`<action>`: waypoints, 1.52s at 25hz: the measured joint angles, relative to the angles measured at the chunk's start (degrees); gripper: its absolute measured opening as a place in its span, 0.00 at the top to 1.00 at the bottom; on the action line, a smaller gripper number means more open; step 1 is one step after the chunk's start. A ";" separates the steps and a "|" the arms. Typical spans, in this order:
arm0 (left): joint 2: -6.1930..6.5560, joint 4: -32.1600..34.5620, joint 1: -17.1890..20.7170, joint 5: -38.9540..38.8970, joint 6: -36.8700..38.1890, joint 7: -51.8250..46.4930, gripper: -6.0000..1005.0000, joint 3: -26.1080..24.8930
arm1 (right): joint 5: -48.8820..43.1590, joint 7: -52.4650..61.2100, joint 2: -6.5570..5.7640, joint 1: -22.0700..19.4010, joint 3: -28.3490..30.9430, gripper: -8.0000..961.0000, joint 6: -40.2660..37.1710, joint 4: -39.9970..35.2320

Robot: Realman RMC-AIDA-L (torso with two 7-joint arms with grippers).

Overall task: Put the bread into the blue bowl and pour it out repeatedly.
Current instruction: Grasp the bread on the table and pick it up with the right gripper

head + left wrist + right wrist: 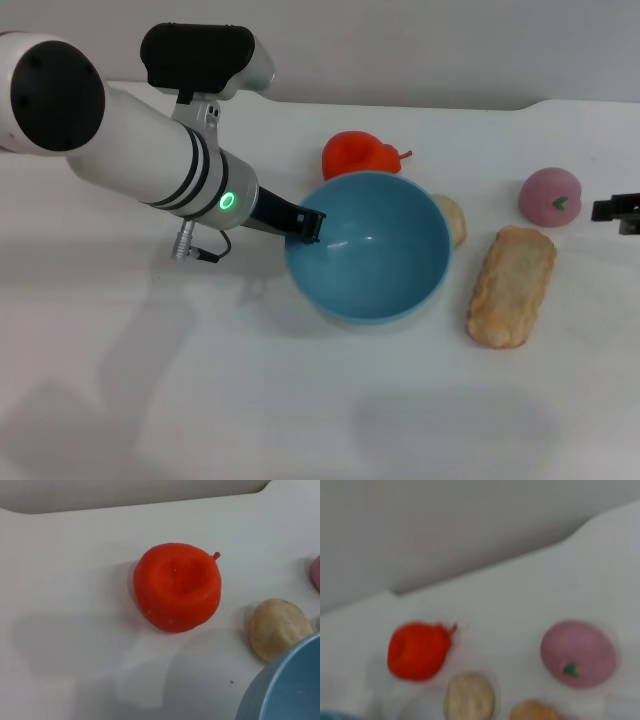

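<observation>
The bread [511,287] is seen lying flat on the white surface [300,410] at centre right of the head view, just beside the blue bowl [368,247] but apart from it. The bowl's left rim is pinched by the left gripper [308,226]. A small beige bun [451,219] is tucked against the bowl's right edge, a red toy [358,155] behind. A pink toy [549,196] is set near the right gripper [620,211] at the frame's right edge; its jaws cannot be told. Bare surface is left in the lower frame.

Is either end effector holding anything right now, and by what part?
The left end effector grips the blue bowl by its near-left rim. The right end effector holds nothing visible.
</observation>
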 joint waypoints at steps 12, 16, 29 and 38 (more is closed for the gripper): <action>0.09 0.04 0.53 -0.03 -0.65 3.57 1.00 -2.84 | -2.73 7.55 1.26 0.72 -7.79 0.40 -1.33 -0.97; 0.10 0.04 0.32 -0.03 -0.65 3.79 1.00 -2.90 | -2.79 7.65 2.60 0.23 -7.97 0.40 0.89 -0.06; 0.21 0.04 0.39 -0.03 -1.59 5.82 1.00 -4.43 | -2.55 7.87 3.45 1.55 -10.98 0.40 8.33 7.50; 0.12 0.04 0.51 -0.03 -2.24 7.39 1.00 -5.71 | -2.75 7.72 3.45 2.09 -11.18 0.40 14.33 11.27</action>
